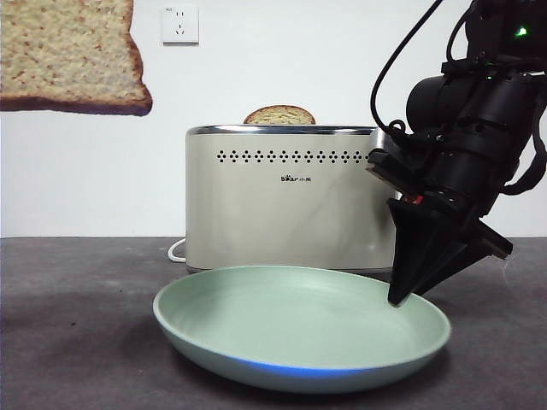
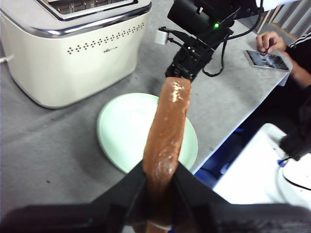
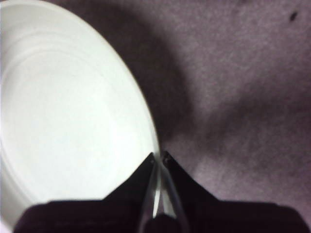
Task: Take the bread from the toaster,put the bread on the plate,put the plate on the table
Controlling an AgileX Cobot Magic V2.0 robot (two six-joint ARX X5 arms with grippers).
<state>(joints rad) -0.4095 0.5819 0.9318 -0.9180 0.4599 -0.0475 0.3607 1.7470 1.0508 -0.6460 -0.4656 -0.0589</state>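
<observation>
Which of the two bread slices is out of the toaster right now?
The bread held high in the left tool, above the plate. The second slice shows only its domed top in the toaster.

bread [image 1: 68, 53] cut off at frame edge

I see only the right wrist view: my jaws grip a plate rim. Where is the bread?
Observer: The left gripper holds the bread high above the plate.
Operator: Is the plate lifted?
Observer: No, it still rests on the table in the front view, where the right gripper grips its right side.
Operator: Is the toaster empty?
Observer: No, a second slice shows in the toaster.
</observation>
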